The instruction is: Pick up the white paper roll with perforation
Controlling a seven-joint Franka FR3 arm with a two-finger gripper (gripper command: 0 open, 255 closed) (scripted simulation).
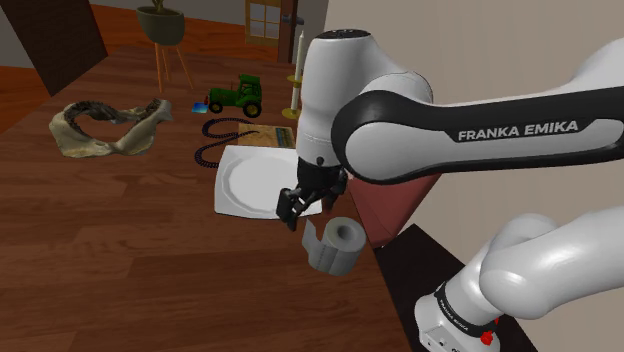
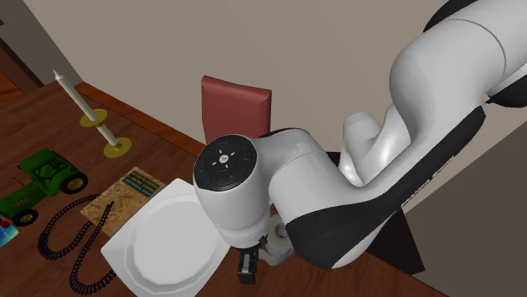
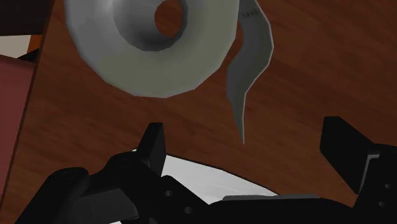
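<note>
The white-grey paper roll (image 1: pixel 340 244) stands on end on the wooden table, hole upward, with a loose tail (image 1: pixel 312 238) hanging off its side. In the wrist view the roll (image 3: pixel 121 57) lies beyond the fingertips, and its tail (image 3: pixel 251 70) curls down toward the gap. My black gripper (image 1: pixel 292 216) hovers just above the table between the roll and a white plate. It is open (image 3: pixel 248 143), with nothing between the fingers. From the second exterior view the gripper (image 2: pixel 247 270) pokes out under the arm, with a bit of the roll (image 2: pixel 277 245) beside it.
The white plate (image 1: pixel 250 180) lies right beside the gripper. Behind it are a black chain (image 1: pixel 215 135), a green tractor (image 1: pixel 238 95) and a candle (image 1: pixel 297 60). A dark red chair (image 1: pixel 395 205) stands close behind the roll. A gnarled beige ring (image 1: pixel 105 125) sits at the shoulder view's left.
</note>
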